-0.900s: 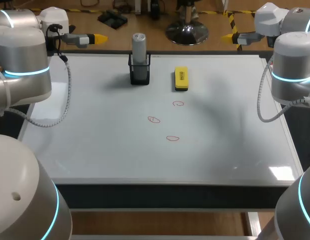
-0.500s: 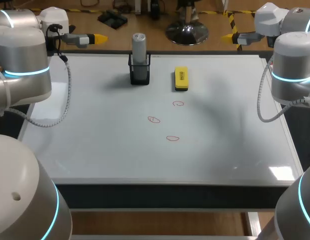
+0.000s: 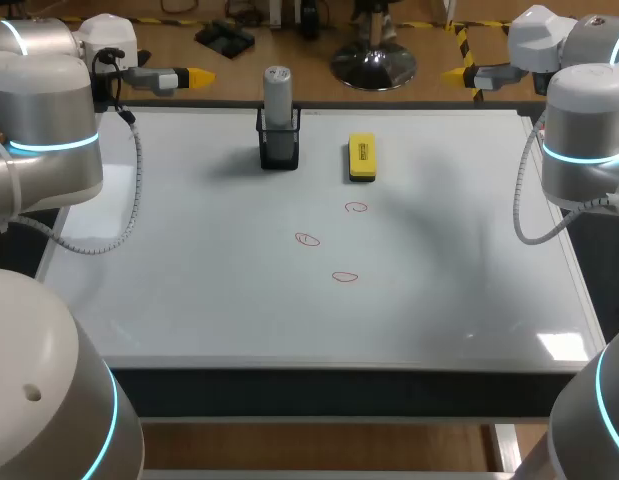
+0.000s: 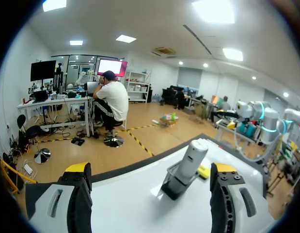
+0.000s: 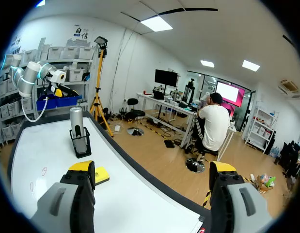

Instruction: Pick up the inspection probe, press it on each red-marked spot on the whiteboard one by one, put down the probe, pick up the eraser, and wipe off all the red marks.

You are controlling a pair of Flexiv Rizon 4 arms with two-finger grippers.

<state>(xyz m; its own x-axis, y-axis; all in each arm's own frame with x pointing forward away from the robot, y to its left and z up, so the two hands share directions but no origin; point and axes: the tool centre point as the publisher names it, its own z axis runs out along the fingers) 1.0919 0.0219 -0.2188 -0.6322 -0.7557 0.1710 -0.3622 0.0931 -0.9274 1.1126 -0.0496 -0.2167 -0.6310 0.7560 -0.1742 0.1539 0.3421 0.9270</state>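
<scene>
The grey inspection probe stands upright in a black holder at the back of the whiteboard. To its right lies the yellow eraser. Three red marks sit mid-board. My left gripper hangs open at the back left corner and holds nothing. My right gripper hangs open at the back right, also holding nothing. In the left wrist view the probe is ahead of the open gripper. In the right wrist view the probe and eraser lie ahead of the gripper.
A dark frame edges the whiteboard along its front. The bulky arm links stand over the left side and the right side.
</scene>
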